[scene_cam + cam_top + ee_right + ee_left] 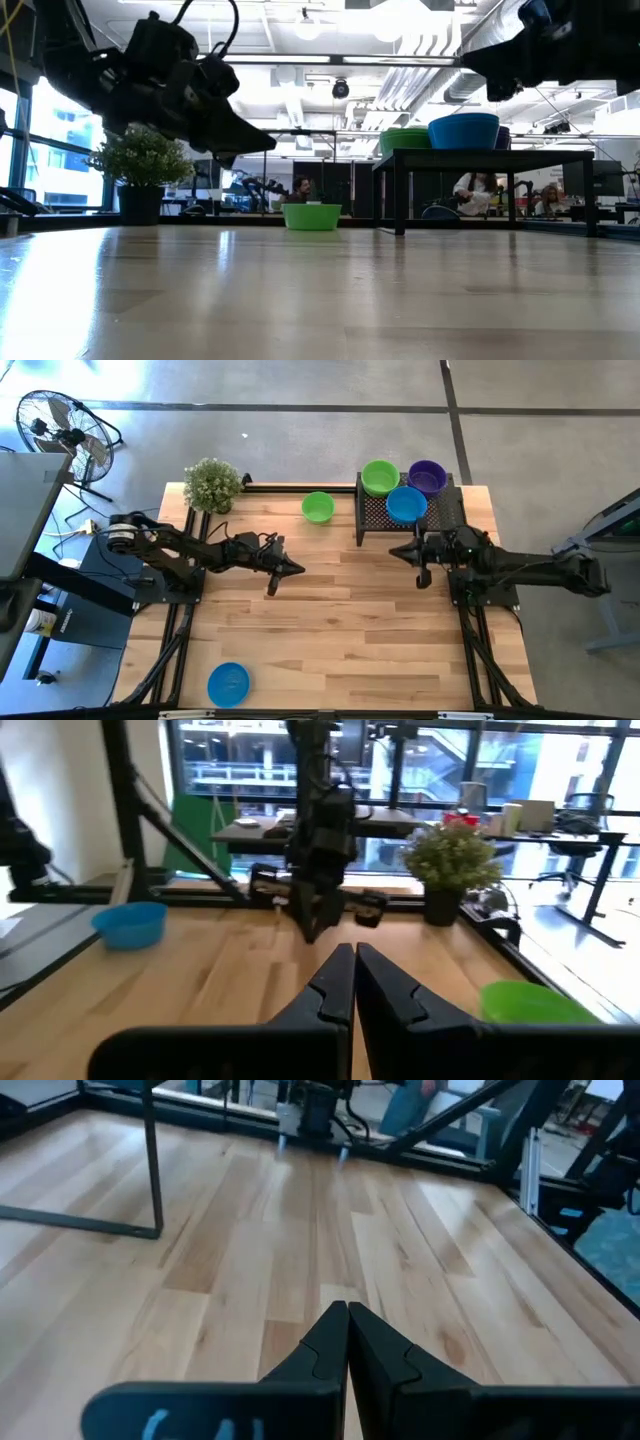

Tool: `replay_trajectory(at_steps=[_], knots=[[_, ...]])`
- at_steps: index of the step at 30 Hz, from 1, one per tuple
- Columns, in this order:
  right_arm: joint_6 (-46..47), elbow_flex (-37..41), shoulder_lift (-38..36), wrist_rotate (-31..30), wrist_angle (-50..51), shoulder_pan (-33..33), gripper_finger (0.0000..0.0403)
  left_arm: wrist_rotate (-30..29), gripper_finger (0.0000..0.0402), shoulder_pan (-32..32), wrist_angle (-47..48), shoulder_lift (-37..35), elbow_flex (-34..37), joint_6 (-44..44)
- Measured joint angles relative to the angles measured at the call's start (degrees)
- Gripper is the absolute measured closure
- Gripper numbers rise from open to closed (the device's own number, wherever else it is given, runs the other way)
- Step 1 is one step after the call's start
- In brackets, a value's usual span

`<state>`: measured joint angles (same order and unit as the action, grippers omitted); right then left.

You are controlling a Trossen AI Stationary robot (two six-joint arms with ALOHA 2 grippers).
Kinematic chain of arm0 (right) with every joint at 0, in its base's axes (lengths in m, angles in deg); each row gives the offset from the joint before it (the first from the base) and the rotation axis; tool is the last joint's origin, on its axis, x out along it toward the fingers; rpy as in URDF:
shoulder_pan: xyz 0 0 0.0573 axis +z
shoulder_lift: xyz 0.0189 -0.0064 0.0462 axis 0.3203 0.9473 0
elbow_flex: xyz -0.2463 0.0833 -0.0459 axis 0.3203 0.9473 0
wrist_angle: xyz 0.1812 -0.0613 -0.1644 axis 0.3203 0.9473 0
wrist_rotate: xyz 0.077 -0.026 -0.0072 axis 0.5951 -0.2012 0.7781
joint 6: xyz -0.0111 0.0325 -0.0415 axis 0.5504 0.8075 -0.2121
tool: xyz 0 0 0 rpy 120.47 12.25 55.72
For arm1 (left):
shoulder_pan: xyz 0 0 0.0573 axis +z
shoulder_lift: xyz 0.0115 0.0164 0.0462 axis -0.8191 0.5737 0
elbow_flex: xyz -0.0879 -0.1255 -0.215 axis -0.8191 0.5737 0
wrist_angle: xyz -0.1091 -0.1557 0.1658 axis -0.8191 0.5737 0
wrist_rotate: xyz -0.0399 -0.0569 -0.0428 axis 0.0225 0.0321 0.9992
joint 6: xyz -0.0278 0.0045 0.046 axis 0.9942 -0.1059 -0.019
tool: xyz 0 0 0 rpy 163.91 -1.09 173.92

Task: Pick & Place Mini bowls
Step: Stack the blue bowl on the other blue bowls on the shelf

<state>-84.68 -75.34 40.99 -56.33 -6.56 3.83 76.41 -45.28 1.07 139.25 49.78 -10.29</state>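
Three mini bowls, a green one (380, 477), a purple one (428, 476) and a blue one (406, 504), sit on the black mesh rack (440, 515) at the table's far right. A loose green bowl (317, 507) rests on the wood to the left of the rack; it also shows in the low view (312, 216). A loose blue bowl (228, 684) rests near the front left edge. My left gripper (297, 569) is shut and empty above the table's middle. My right gripper (397, 550) is shut and empty just in front of the rack.
A small leafy potted plant (212, 484) stands at the far left corner. The rack stands on thin black legs (152, 1160). Bare wood (340, 630) lies between the arms and toward the front edge. People sit in the room beyond the table (475, 197).
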Motion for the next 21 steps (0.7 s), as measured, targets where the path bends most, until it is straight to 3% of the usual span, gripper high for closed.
replay_trajectory(at_steps=[7, 11, 15, 21], knots=[[-1.1, 3.9, 0.0, -0.7, -6.8, 5.2, 0.0401, -2.4, 0.0399, -1.4, 12.4, -5.1, -1.6, -0.1], [-1.9, 5.7, 0.0, -0.7, -9.6, 7.3, 0.0402, -7.0, 0.0399, -4.6, 19.6, -5.8, -5.1, -2.8], [-3.0, 6.2, 0.0, -0.8, -10.5, 8.3, 0.0401, -7.8, 0.0399, -7.5, 27.5, -5.8, -10.2, -4.8], [-3.0, 6.2, 0.1, -0.9, -10.4, 8.3, 0.0401, -8.9, 0.0398, -12.8, 55.9, -5.8, -22.3, -4.1]])
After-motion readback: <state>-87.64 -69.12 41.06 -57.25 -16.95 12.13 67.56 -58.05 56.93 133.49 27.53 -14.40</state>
